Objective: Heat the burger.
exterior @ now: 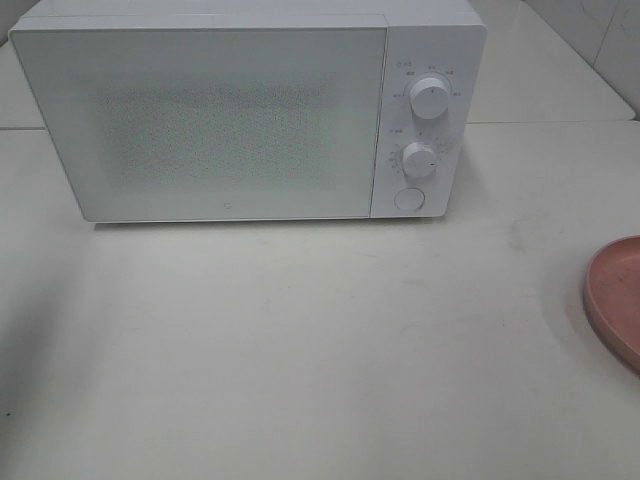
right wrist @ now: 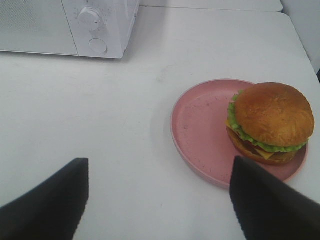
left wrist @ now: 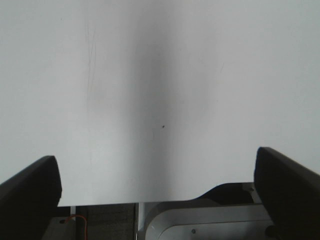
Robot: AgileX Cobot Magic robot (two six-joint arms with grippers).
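Note:
The burger (right wrist: 270,122), with a glossy brown bun, green lettuce and yellow cheese, sits on a pink plate (right wrist: 200,130) in the right wrist view. My right gripper (right wrist: 157,192) hovers open short of the plate, touching nothing. In the exterior high view only the plate's edge (exterior: 615,295) shows at the right border; the burger is out of that view. A white microwave (exterior: 250,115) stands at the back with its door shut. My left gripper (left wrist: 157,182) is open over bare white table, holding nothing. Neither arm appears in the exterior high view.
The microwave has two knobs (exterior: 430,100) and a round button (exterior: 408,198) on its right panel. The table's near edge and a grey base part (left wrist: 200,222) show in the left wrist view. A tiled wall (exterior: 590,30) rises at the back right.

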